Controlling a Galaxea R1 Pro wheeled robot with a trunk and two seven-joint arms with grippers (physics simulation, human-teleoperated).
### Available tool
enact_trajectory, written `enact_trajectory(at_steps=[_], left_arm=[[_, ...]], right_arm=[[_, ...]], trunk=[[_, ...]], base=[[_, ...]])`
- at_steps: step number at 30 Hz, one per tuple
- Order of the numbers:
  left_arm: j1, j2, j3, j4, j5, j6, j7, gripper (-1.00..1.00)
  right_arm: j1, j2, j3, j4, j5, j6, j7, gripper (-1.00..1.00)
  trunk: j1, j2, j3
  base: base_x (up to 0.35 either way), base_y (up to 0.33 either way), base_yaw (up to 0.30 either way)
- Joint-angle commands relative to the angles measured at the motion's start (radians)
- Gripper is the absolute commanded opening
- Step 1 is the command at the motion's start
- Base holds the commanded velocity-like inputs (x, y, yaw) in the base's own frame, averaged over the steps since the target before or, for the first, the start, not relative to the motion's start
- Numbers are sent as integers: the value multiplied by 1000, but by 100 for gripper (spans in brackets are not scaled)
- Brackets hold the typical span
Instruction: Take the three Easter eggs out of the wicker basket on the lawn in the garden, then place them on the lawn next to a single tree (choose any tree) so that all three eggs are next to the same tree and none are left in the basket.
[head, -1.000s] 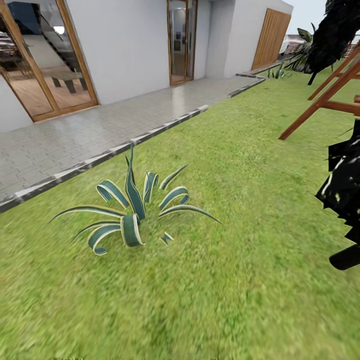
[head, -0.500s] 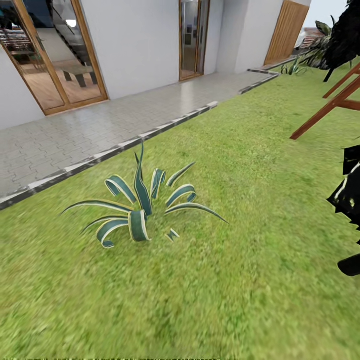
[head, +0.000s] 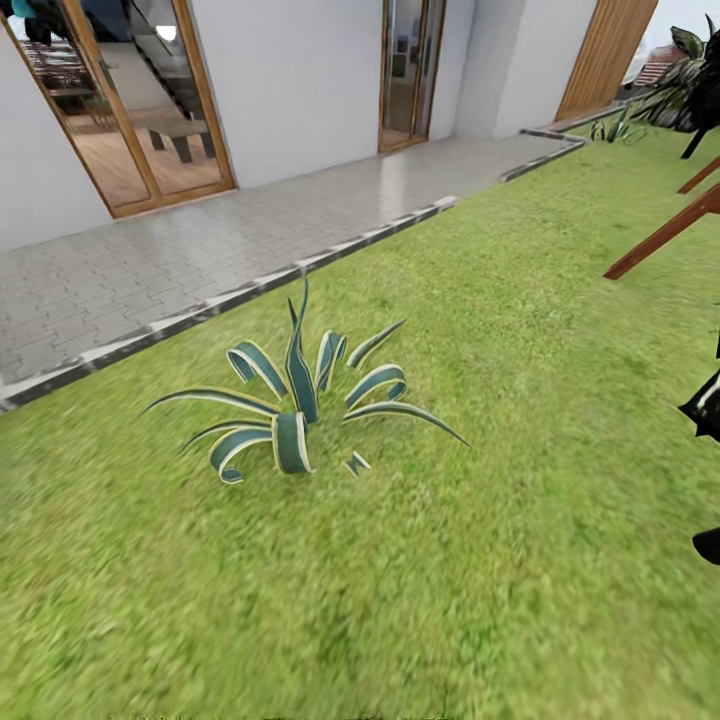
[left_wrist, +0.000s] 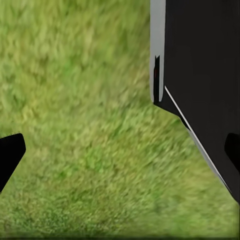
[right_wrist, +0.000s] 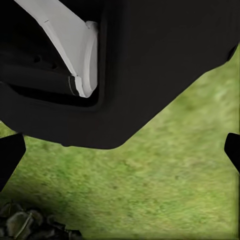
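Observation:
The Easter eggs, the wicker basket and the tree are out of view. The lawn (head: 520, 420) spreads as mottled green grass across the head view. My left gripper (left_wrist: 120, 152) hangs open over bare grass, its dark fingertips (left_wrist: 10, 155) far apart at the picture's edges. My right gripper (right_wrist: 120, 152) is open too, above grass, with nothing between its fingertips (right_wrist: 9, 156). Black robot body panels (right_wrist: 125, 65) loom close in both wrist views.
A striped spiky plant (head: 295, 410) grows mid-lawn. Behind it a grey paved patio (head: 150, 270) with a kerb runs along a white house with glass doors (head: 130, 110). Slanted wooden legs (head: 660, 235) and a black shape (head: 708, 410) sit at the right edge. Dark leaves (right_wrist: 25, 225) lie by the right gripper.
The whole head view has shifted: plant, patio and house slid right and slightly up, and the black shape slipped mostly off the right edge. The camera moved, not the things.

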Motion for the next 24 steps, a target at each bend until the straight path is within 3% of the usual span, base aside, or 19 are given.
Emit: enact_trajectory(at_steps=[1,8,24], left_arm=[[-1,0,-2,1,0,-4,1,100],[-1,0,-4,1,-1,-5,1,100],[-1,0,-9,1,0,-4,1,100]], right_arm=[[0,0,11,-1,1,-2,1,100],[0,0,37,-1,0,-2,1,100],[0,0,41,-1,0,-2,1,100]], trunk=[[-4,7,1],[-31,56,12],[-92,168,38]], base=[[0,0,128],[0,0,128],[0,0,128]])
